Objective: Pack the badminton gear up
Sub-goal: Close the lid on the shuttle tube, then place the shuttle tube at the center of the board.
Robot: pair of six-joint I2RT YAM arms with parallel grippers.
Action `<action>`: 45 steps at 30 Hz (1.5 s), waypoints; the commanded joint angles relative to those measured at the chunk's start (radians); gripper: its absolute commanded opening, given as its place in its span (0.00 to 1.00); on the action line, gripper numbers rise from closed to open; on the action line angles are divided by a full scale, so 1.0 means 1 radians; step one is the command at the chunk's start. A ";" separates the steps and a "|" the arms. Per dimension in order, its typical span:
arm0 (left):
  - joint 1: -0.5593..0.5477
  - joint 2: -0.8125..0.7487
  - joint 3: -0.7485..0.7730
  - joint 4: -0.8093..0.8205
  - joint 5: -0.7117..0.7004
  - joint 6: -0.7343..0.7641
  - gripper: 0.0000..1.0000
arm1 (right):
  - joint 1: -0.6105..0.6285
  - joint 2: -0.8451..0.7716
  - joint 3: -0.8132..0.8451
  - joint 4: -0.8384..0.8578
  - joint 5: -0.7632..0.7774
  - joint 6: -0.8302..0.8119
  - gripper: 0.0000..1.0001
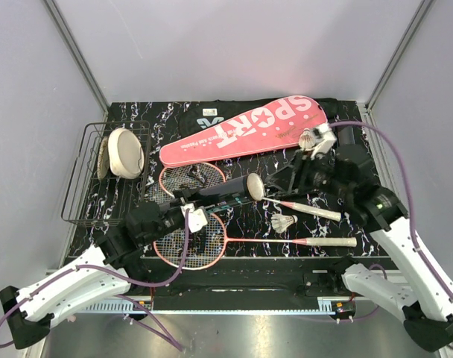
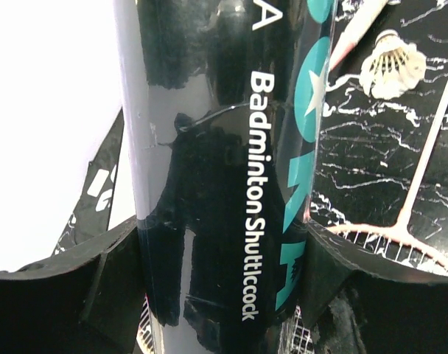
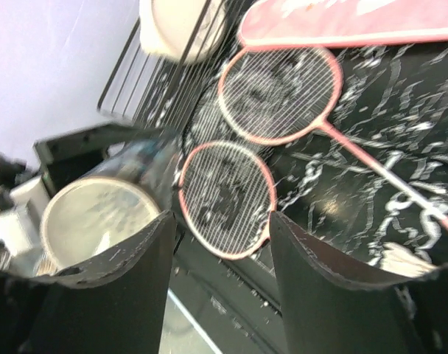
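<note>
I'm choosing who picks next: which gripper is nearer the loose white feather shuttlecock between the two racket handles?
Right. The right gripper hangs open just beyond the white feather shuttlecock, by the mouth of the dark tube; the left gripper grips that tube farther left.

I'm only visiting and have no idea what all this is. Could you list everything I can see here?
Mat: one, black with white marbling, covers the table.
Rackets: two, pink frames, white handles, flat on the mat, heads left.
Shuttlecocks: two plainly seen, white, one between the racket handles, one beside the racket case.
Tube: one, dark, held above the racket heads.
Racket case: one, pink, at the back.
Bag: one, black, under the case.
Wire basket: one, black, far left.
Disc: one, cream, in the basket.
Left gripper: one, black, closed around the tube.
Right gripper: one, black, open and empty, beside the tube's open end.
</note>
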 commanded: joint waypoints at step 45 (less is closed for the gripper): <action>0.734 1.714 1.688 -0.171 -0.753 -2.103 0.00 | -0.168 0.183 -0.001 0.001 0.074 -0.091 0.75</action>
